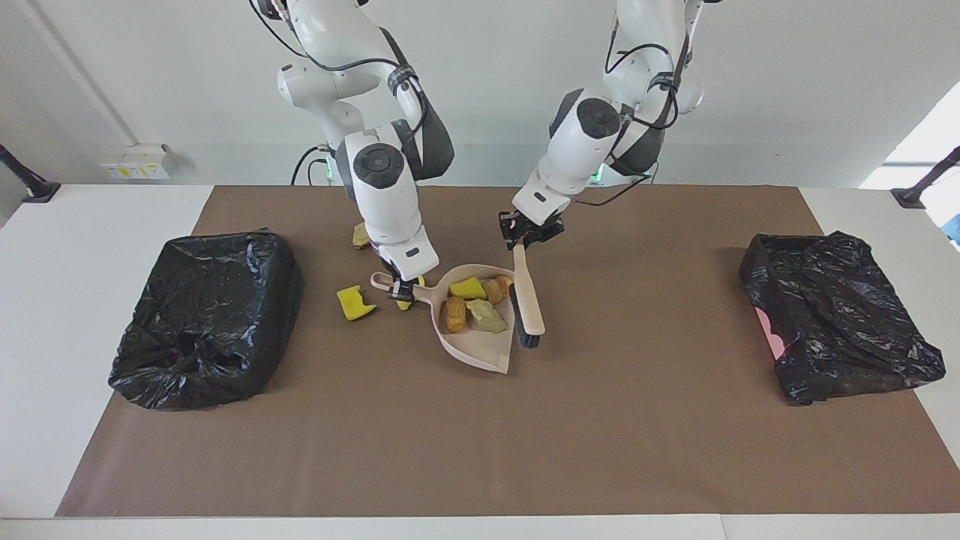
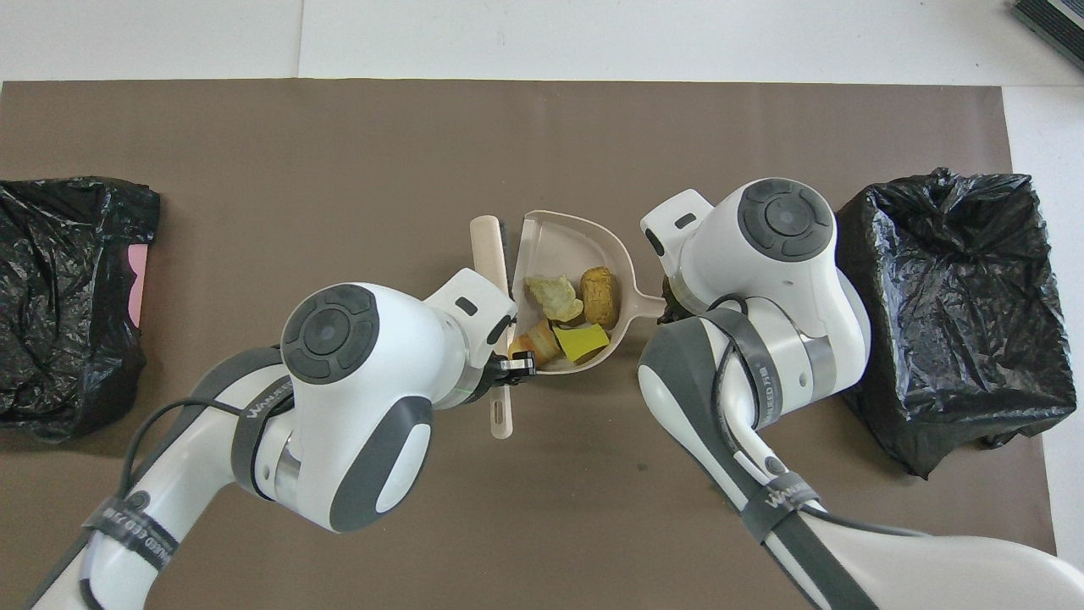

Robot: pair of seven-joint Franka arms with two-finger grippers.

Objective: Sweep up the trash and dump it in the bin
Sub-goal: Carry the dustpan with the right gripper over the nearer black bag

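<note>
A beige dustpan (image 1: 480, 351) lies mid-table and holds several scraps of trash: a yellow sponge chunk (image 1: 466, 287), a croissant-shaped piece (image 1: 495, 289), a brown bread lump (image 1: 454, 313) and a pale lump (image 1: 486, 316). My right gripper (image 1: 400, 292) is shut on the dustpan's handle. My left gripper (image 1: 523, 238) is shut on the handle of the beige, black-bristled brush (image 1: 529, 300), which stands along the pan's open mouth. A loose yellow sponge chunk (image 1: 355, 303) lies beside the pan's handle, another yellow scrap (image 1: 406, 302) shows under the right gripper, and a tan lump (image 1: 361, 237) lies nearer the robots.
A black-bagged bin (image 1: 206, 326) stands at the right arm's end of the brown mat. A second black-bagged bin (image 1: 832, 315) with pink showing at its side stands at the left arm's end. In the overhead view the right arm hides the loose scraps.
</note>
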